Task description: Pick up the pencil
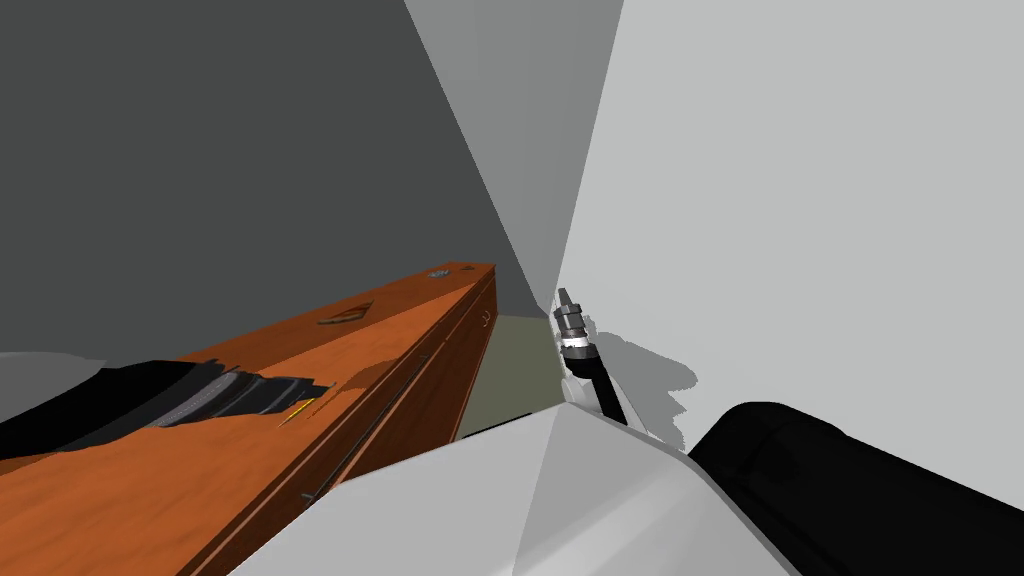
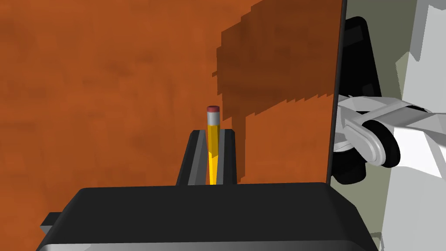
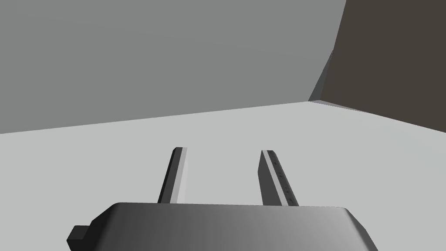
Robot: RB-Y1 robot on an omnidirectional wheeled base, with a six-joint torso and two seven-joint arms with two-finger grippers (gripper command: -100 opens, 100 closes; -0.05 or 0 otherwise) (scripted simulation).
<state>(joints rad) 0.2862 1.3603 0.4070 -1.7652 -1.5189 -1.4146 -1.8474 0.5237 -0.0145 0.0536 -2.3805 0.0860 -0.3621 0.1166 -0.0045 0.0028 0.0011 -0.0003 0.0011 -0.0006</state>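
Note:
A yellow pencil (image 2: 212, 146) with a grey ferrule and a red eraser stands out between the two fingers of my left gripper (image 2: 212, 133), which is shut on it. Behind it lies the orange-brown wooden top (image 2: 109, 87), with the hand's shadow cast just to one side. In the head view, my dark left arm reaches across this top (image 1: 130, 490) from the left, and the pencil (image 1: 297, 409) shows as a thin yellow streak at the left gripper (image 1: 305, 392). My right gripper (image 1: 566, 300) is raised by the pale wall, with its fingers (image 3: 178, 174) open and nothing between them.
The long wooden piece has drawer fronts (image 1: 440, 380) along its side, next to me. A flat dark object (image 1: 345, 314) and a small round one (image 1: 438, 272) lie at its far end. A strip of olive floor (image 1: 510, 370) runs between it and the wall.

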